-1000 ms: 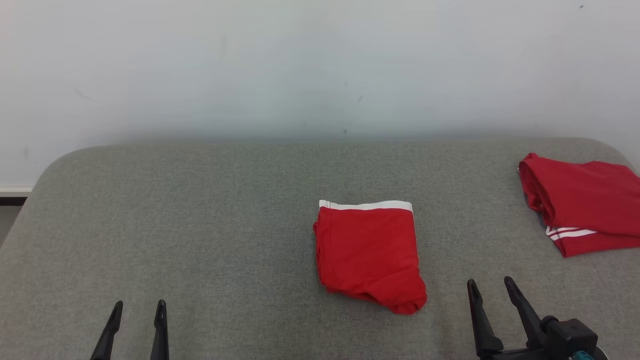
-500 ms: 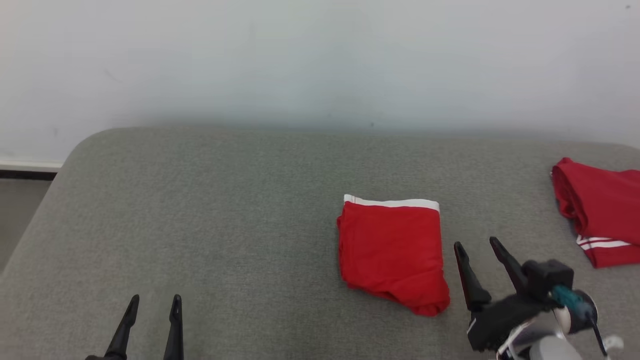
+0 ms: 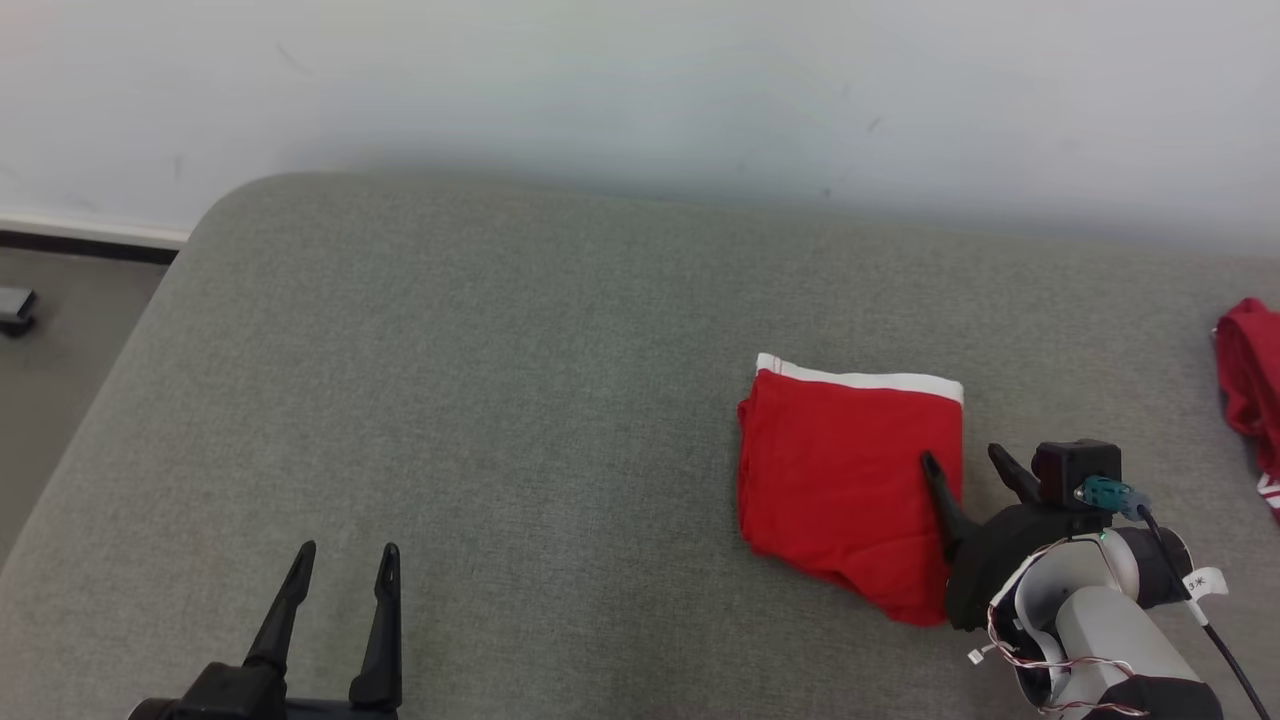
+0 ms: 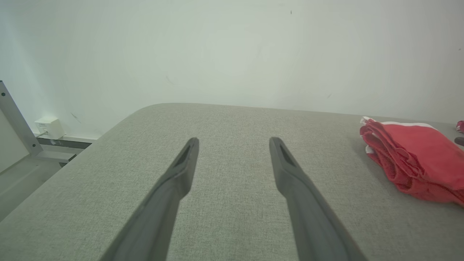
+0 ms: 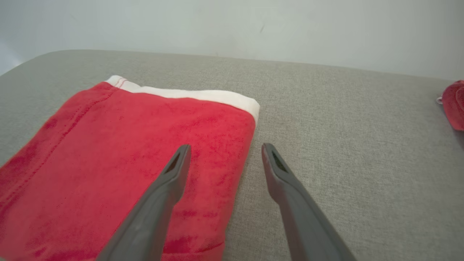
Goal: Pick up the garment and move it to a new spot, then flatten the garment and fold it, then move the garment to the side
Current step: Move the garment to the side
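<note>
Count: 2 grippers, 2 red garments. At lower left of the head view the left gripper stands spread above the bare grey surface, with wide free room around. Right of centre lies the folded red garment, its white band at the far edge. The right gripper, also spread, straddles its right edge, 1 finger over the cloth and 1 over the surface. The other red garment lies at the right border.

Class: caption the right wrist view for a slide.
Open right claw straddling one edge of folded red garment.
</note>
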Robot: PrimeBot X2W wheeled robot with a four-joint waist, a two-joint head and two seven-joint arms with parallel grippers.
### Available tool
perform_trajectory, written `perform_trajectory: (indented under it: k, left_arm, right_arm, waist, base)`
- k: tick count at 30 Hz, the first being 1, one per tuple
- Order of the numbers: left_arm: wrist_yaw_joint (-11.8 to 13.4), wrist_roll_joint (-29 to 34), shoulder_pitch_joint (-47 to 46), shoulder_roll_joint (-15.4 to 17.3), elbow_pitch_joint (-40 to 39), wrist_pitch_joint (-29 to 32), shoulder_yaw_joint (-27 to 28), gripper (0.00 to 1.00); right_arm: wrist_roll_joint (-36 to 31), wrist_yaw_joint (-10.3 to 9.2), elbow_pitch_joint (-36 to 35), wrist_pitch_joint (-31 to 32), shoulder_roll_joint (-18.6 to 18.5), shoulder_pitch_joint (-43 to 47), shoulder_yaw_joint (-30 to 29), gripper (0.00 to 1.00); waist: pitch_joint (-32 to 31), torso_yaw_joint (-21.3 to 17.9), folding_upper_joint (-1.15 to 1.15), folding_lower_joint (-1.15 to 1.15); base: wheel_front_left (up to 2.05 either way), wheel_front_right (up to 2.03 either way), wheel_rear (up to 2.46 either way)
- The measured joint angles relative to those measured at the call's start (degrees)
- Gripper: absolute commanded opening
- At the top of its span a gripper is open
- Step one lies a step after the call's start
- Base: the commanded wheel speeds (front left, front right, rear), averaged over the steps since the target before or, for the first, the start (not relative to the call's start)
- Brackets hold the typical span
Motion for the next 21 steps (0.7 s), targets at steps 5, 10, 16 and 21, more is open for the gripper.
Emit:
perform_trajectory:
  k: [5, 10, 16, 21]
  left_arm:
    - [0.00, -0.34, -1.47, -0.09, 0.58, 0.00, -0.40, 1.00]
    - [0.00, -0.41, -2.11, -0.25, 1.18, 0.00, -0.60, 1.00]
    - [-0.01, -0.42, -2.57, -0.29, 1.46, 0.00, -0.26, 1.00]
    - [0.00, -0.43, -2.52, -0.45, 1.12, 0.00, 0.01, 1.00]
  right_arm:
    - [0.46, 0.00, 7.51, -1.15, 0.37, -2.33, -0.29, 1.00]
    - [1.14, 0.00, 14.02, -2.45, 1.23, -4.02, 0.01, 1.00]
    - [4.23, -0.10, 18.64, -2.41, 2.58, -6.31, 1.05, 0.00]
    - [4.75, 0.04, 19.82, -3.05, 2.10, -7.97, 3.79, 0.00]
  waist:
    - [1.51, 1.34, 0.00, 0.00]
    - [2.23, 2.06, 0.00, 0.00]
    - [2.00, 1.95, -0.01, 0.00]
    - [2.56, 1.19, 0.00, 0.00]
  base:
    - [0.00, 0.00, 0.00]
    - [0.00, 0.00, 0.00]
    - [0.00, 0.00, 0.00]
    - [0.00, 0.00, 0.00]
